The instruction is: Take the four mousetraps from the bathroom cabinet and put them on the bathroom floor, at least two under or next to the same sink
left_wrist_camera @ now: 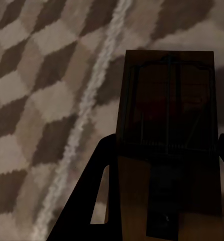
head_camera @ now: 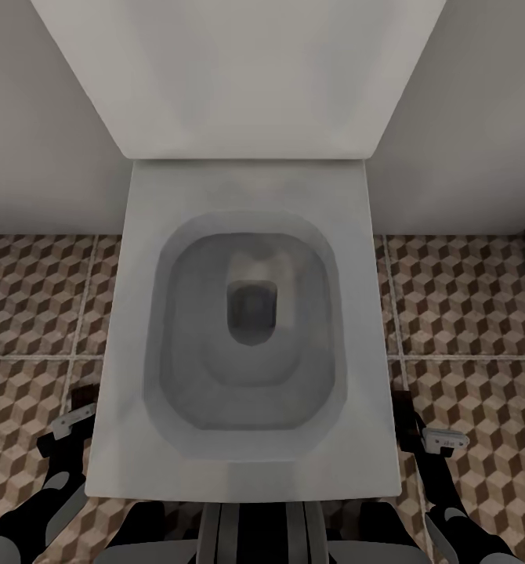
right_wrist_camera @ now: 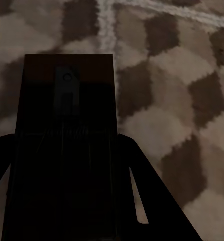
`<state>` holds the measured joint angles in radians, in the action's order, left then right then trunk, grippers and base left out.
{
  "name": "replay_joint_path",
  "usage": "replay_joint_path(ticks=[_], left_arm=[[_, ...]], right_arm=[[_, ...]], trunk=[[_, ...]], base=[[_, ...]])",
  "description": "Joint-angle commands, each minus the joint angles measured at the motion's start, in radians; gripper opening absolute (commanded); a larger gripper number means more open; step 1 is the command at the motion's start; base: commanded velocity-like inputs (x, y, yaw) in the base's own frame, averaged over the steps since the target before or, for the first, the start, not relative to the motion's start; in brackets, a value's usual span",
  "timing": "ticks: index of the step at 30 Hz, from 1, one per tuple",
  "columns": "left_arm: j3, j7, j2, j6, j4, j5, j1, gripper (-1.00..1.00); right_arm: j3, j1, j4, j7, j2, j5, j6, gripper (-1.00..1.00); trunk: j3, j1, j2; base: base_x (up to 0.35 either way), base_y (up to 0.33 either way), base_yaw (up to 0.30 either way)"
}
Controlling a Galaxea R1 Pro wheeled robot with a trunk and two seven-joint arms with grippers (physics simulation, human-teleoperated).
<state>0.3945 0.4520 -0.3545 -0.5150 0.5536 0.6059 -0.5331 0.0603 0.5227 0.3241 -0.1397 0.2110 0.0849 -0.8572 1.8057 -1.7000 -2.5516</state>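
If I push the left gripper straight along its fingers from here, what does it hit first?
Most likely the bathroom floor. The left gripper is shut on a mousetrap, and beyond the trap's far edge the left wrist view shows just patterned tiles and a grout line. How far off the tiles are is unclear.

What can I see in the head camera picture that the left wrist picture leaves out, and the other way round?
The head view alone gives the white toilet with its lid raised, the grey wall behind it, and both arms lowered at the toilet's sides. The left wrist view alone gives a close look at a mousetrap held between the dark fingers of the left pincer, its wire parts plain to see. Both share the bathroom floor with its cube-patterned tiles and pale grout lines.
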Motion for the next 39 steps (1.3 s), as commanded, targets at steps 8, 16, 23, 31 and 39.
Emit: replay_joint_path(ticks=[8, 16, 23, 31, 39], left_arm=[[0.009, 0.012, 0.0, -0.003, 0.002, 0.005, -0.001, -1.0], [0.009, 0.013, 0.001, -0.003, 0.002, 0.005, -0.001, -1.0], [0.009, 0.013, 0.001, -0.003, 0.002, 0.005, -0.001, -1.0], [0.009, 0.015, 0.001, -0.003, 0.002, 0.004, -0.001, 1.0], [0.009, 0.016, 0.0, -0.004, 0.002, 0.005, -0.001, 1.0]], right_arm=[[0.007, 0.0, 0.0, 0.002, 0.001, 0.012, -0.003, -1.0], [0.007, 0.0, 0.0, 0.002, 0.001, 0.01, -0.003, -1.0], [0.007, 0.0, 0.0, 0.002, 0.001, 0.01, -0.003, -1.0], [0.007, 0.0, 0.0, 0.002, 0.001, 0.01, -0.003, -1.0], [0.007, 0.0, 0.0, 0.002, 0.001, 0.01, -0.003, -1.0]], trunk=[[0.0, 0.0, 0.0], [0.0, 0.0, 0.0], [0.0, 0.0, 0.0], [0.0, 0.0, 0.0], [0.0, 0.0, 0.0]], base=[[0.0, 0.0, 0.0], [0.0, 0.0, 0.0], [0.0, 0.0, 0.0], [0.0, 0.0, 0.0], [0.0, 0.0, 0.0]])
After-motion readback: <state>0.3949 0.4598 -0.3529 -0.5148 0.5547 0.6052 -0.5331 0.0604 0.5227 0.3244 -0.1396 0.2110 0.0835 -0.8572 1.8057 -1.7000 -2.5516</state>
